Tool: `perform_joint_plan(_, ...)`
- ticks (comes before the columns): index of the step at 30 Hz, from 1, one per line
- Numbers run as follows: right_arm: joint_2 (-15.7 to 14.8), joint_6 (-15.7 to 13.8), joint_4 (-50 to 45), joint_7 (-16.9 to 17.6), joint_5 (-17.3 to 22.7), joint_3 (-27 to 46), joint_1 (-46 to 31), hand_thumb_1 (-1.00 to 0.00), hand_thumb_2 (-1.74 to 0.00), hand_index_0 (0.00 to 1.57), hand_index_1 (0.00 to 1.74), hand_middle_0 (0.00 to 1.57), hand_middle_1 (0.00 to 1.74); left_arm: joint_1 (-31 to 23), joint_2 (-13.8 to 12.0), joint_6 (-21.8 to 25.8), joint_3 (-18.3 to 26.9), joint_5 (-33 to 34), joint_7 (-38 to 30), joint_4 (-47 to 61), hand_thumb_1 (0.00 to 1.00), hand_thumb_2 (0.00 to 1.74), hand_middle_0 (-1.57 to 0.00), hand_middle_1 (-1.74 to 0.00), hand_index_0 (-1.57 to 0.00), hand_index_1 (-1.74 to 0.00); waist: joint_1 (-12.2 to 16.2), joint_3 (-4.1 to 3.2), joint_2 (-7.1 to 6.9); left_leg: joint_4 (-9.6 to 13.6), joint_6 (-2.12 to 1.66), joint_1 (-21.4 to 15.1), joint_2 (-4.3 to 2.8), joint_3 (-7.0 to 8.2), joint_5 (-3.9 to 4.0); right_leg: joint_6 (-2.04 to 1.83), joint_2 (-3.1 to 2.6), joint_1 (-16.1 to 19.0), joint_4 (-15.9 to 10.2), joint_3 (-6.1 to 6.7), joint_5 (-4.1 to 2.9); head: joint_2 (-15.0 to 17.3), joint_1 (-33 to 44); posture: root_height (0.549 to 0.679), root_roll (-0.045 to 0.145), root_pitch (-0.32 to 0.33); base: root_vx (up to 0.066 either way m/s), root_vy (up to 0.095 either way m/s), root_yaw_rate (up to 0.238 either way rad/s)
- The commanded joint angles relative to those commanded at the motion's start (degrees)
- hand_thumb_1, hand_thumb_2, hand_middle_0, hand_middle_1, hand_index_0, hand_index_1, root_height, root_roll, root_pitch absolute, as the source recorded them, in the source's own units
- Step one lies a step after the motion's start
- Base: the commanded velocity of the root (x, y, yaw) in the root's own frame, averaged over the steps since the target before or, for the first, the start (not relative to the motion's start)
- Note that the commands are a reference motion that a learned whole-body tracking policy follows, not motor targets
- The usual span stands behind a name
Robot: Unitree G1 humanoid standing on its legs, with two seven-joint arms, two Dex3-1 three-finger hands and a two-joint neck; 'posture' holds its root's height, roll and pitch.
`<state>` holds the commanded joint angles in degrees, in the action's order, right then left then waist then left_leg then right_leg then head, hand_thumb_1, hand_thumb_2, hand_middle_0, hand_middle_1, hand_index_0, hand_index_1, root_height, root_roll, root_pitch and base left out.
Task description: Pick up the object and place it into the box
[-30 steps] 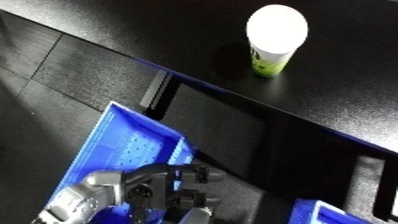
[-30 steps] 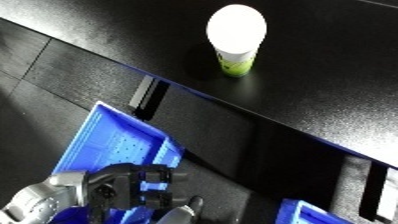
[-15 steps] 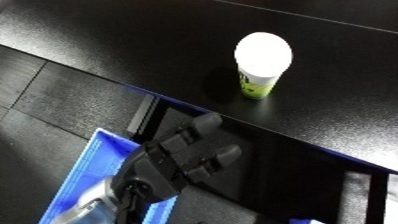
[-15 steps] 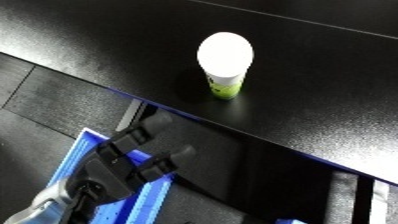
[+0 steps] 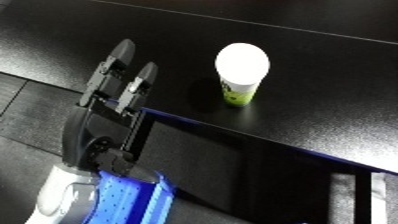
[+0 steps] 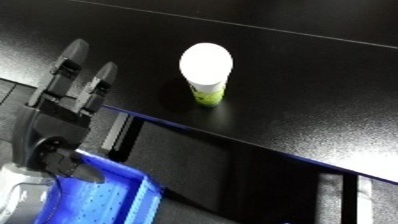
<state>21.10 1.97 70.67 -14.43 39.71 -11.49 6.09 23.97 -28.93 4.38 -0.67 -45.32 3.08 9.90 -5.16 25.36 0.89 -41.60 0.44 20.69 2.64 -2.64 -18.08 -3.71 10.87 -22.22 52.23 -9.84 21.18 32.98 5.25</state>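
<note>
A small green-labelled bottle with a round white cap (image 5: 241, 74) stands upright on the black table (image 5: 338, 100). My left hand (image 5: 108, 114) reaches up from the lower left, fingers straight and open, holding nothing. Its fingertips (image 5: 121, 50) lie over the table to the left of the bottle, apart from it. The blue bin (image 5: 131, 201) shows under my forearm at the bottom left, mostly hidden. My right hand shows in no view.
The table's front edge (image 5: 266, 140) runs diagonally from the left down to the right, with a dark floor (image 5: 27, 105) below it. A pale line (image 5: 266, 27) crosses the table top at the back.
My left hand has risen from over the bin and stretched out over the table edge, its fingers straightening. The camera has also shifted, so the bottle sits lower.
</note>
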Motion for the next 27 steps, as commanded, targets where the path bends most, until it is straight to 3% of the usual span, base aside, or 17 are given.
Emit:
perform_joint_plan(10,1.22,0.36,0.71,-0.73,-0.25,-1.13,1.16,0.00,0.00,0.00,0.00,0.00,0.00,5.66,-3.56,-2.66,-2.69,8.32,-11.49,-5.67,0.00,0.00,0.00,0.00,0.00,0.00,2.44,-0.11,0.23,-0.32,0.04,0.41,-0.86,1.09,0.23,0.34,-0.83,-0.98,-0.08,1.18,-0.27,-0.91,2.89,0.624,0.029,-0.081,0.011,0.005,-0.103)
perform_joint_plan(20,1.95,1.70,0.08,-1.02,-1.04,-1.87,2.38,0.00,0.00,0.00,0.00,0.00,0.00,12.94,-4.40,-8.36,-8.77,7.73,-13.84,-15.16,0.00,0.00,0.00,0.00,0.00,0.00,5.02,0.13,-0.10,-2.69,0.63,1.14,-2.02,2.17,-0.65,0.40,-1.80,-2.46,0.93,2.79,-0.48,-2.72,7.07,0.621,0.025,-0.087,0.035,0.006,-0.096)
perform_joint_plan(27,2.32,2.10,-0.86,-0.99,-1.12,-2.33,3.11,0.00,0.00,0.00,0.00,0.00,0.00,17.39,-3.47,-9.23,-12.28,7.41,-15.13,-22.17,0.00,0.00,0.00,0.00,0.00,0.00,6.65,0.74,-0.48,-4.41,1.17,2.23,-2.33,2.82,-1.35,0.24,-2.27,-4.26,1.81,3.62,-0.75,-5.52,10.34,0.617,0.023,-0.084,0.033,0.015,-0.095)
